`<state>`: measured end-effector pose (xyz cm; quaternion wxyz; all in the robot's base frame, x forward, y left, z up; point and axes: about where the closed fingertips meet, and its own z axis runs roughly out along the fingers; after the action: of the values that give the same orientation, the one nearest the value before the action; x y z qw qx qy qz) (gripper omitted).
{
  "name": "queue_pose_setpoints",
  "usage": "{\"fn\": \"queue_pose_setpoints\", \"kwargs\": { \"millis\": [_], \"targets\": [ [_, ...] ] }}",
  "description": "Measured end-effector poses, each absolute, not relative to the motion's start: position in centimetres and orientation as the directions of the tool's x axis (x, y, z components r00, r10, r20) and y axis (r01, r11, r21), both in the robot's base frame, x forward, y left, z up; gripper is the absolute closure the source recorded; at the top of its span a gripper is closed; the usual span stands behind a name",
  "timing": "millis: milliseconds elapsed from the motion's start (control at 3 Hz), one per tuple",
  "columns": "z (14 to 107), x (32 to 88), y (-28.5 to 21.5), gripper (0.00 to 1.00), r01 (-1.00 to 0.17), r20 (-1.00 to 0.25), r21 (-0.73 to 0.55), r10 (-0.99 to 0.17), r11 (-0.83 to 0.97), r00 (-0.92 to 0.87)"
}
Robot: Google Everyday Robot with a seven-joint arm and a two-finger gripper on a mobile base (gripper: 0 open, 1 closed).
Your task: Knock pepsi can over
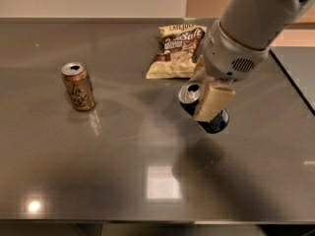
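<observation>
Dark blue pepsi can [219, 123], silver top, leaning steeply leftward over grey table [98, 171]; gripper [209, 104] clenched on it, cream finger [214, 101] across its side

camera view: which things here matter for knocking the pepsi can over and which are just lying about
For the job:
- pepsi can, tilted, right of centre
- gripper, right at the pepsi can

Just lying about:
- orange-copper can, upright, far left
- chip bag, flat on the table behind the pepsi can
</observation>
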<state>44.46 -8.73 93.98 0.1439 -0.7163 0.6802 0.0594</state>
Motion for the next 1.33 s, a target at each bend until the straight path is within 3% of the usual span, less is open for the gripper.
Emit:
{"fn": "queue_pose_setpoints", "kwargs": {
  "millis": [667, 1333],
  "targets": [
    [93.6, 45.5, -11.3, 1.00, -0.995, -0.090, -0.097, -0.996, -0.006, 0.014],
    [90.8, 47.5, -12.9, 1.00, -0.999, -0.026, -0.045, -1.000, 0.008, -0.007]
  ]
}}
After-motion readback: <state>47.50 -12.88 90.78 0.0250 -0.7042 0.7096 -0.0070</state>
